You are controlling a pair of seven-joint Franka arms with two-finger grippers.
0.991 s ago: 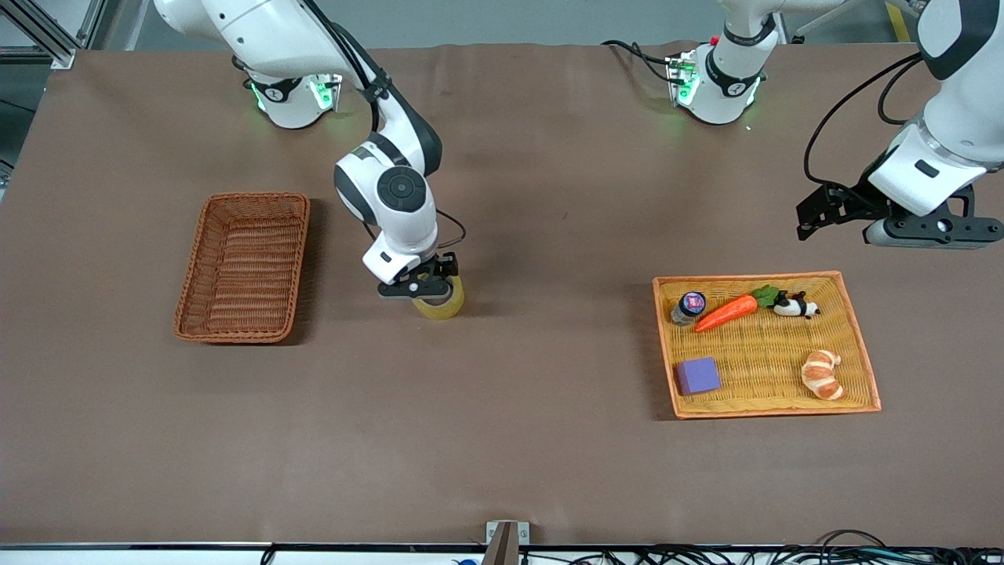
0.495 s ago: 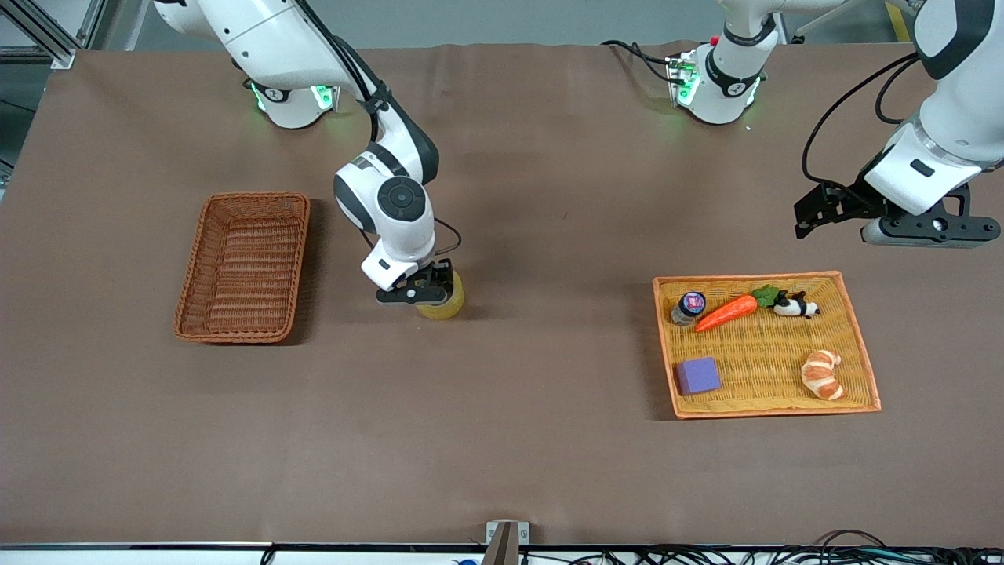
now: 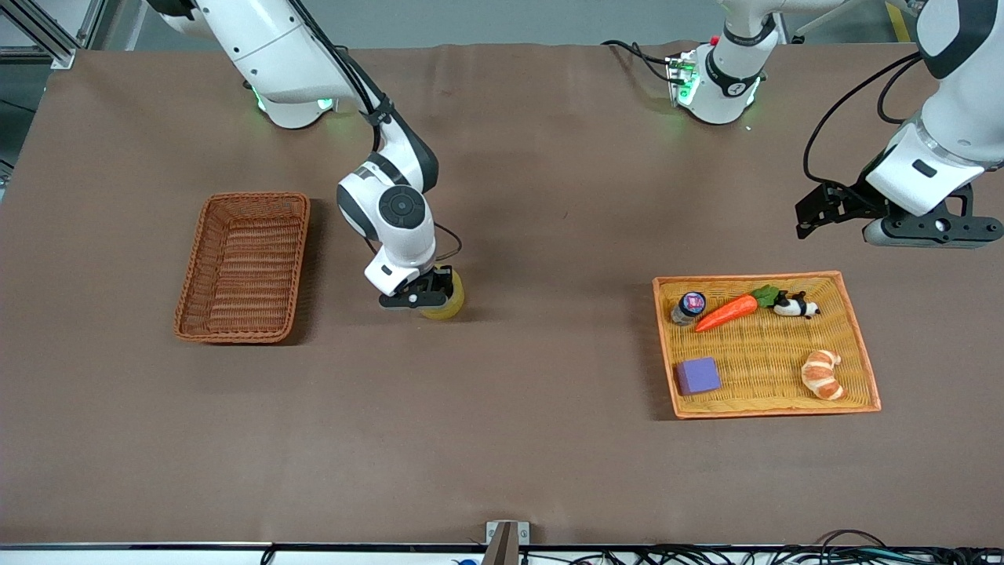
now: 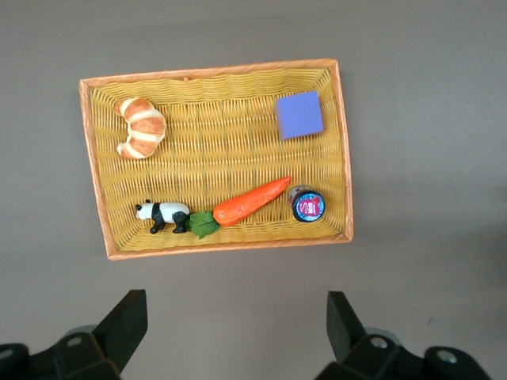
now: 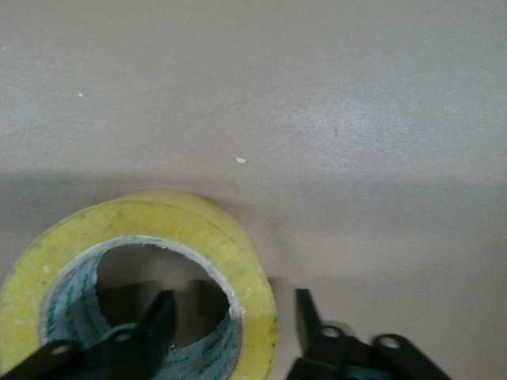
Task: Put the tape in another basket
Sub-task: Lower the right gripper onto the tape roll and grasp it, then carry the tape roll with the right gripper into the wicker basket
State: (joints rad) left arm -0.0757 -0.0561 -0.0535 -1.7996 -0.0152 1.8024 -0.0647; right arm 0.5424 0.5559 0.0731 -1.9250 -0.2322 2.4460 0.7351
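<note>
Yellowish tape (image 3: pixel 444 302) on table between basket (image 3: pixel 244 267) and yellow tray (image 3: pixel 857 333). Right gripper (image 3: pixel 427 296) straddling roll wall, jaws mostly open, not clamped. Grasp step: close, lift, carry to basket. Left gripper (image 4: pixel 238 321) wide, waiting above tray.

No text can be read anywhere. The tape (image 5: pixel 150 277) has greenish print inside its core, and the small jar (image 4: pixel 308 206) in the yellow tray (image 4: pixel 95 158) carries a red lid label; both illegible.
</note>
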